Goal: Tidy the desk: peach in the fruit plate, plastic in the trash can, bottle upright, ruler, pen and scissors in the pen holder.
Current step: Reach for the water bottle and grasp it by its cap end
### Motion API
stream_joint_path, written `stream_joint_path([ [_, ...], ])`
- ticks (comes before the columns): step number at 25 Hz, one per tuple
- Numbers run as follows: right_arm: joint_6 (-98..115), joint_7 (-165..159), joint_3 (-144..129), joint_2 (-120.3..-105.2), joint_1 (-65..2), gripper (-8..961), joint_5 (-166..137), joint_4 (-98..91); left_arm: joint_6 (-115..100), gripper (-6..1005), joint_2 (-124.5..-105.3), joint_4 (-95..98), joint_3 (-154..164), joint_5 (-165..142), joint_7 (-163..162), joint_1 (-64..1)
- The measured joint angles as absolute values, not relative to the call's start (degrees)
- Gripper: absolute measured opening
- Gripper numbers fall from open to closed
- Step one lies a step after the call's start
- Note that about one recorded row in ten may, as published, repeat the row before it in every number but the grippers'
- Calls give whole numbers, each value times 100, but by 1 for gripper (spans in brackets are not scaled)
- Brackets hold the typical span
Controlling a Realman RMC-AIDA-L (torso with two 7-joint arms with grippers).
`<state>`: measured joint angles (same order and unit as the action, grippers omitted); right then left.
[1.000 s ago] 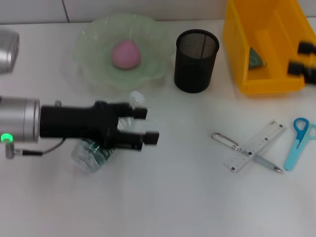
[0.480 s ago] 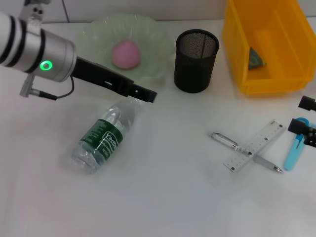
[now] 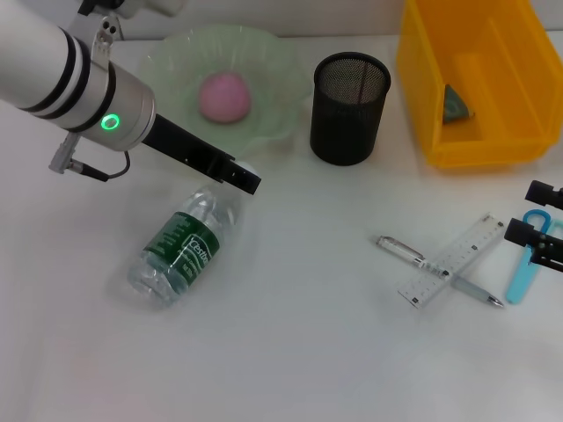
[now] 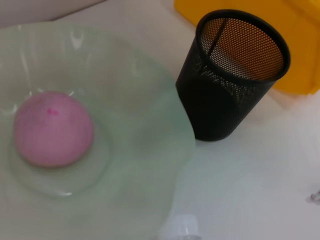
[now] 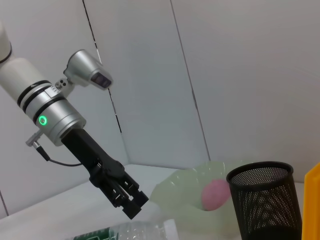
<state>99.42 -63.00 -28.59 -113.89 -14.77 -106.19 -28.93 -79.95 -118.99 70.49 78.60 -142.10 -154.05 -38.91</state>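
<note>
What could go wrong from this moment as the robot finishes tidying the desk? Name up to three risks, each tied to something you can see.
1. The bottle lies on its side, cap beside the fruit plate; the left gripper near the cap could roll it into the plate.
2. The ruler lies across the pen, so lifting one may drag the other.
3. The right gripper is beside the scissors near the table edge and might nudge them off.
</note>
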Motion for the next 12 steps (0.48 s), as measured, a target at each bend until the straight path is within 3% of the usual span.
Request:
stream_joint_path([
  [12,9592,-6185,-2911,-11451,-1578,747,-10640,-2878,-7547,803,-11902,6701,8022,-14243,-15601,-3782],
])
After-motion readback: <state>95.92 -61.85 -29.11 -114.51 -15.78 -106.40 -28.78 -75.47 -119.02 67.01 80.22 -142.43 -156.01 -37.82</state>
